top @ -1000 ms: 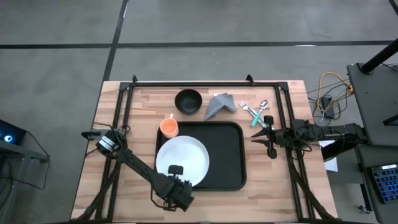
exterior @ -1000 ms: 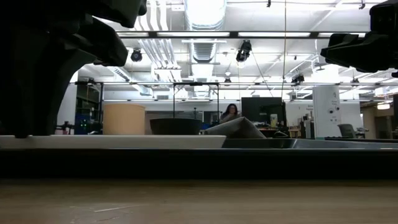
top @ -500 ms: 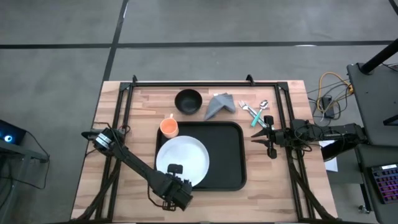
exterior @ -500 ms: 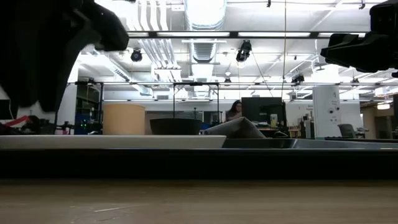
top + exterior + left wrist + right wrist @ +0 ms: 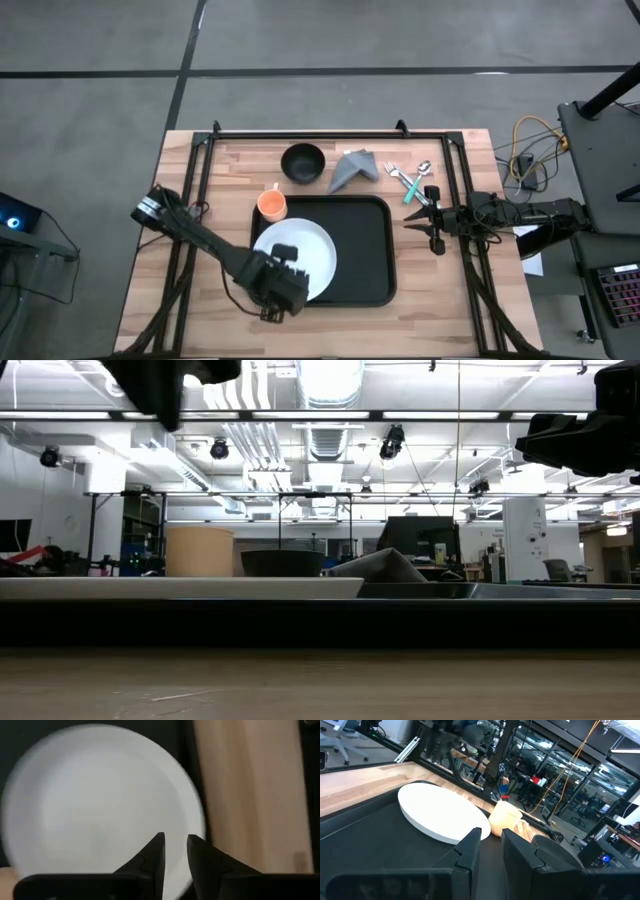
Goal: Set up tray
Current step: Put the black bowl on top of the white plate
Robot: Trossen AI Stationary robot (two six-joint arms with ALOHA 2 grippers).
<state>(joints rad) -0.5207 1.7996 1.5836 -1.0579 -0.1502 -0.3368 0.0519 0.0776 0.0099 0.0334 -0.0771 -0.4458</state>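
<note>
The left gripper (image 5: 284, 258) hovers over the white plate (image 5: 305, 250), its jaws slightly apart and holding nothing. The plate lies in the left part of the black tray (image 5: 365, 250) at mid-table. Just right of the tray, the right gripper (image 5: 432, 218) waits, jaws slightly apart, empty.

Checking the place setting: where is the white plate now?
In the high view, the white plate lies on the tray's left half, just below the orange cup.
</note>
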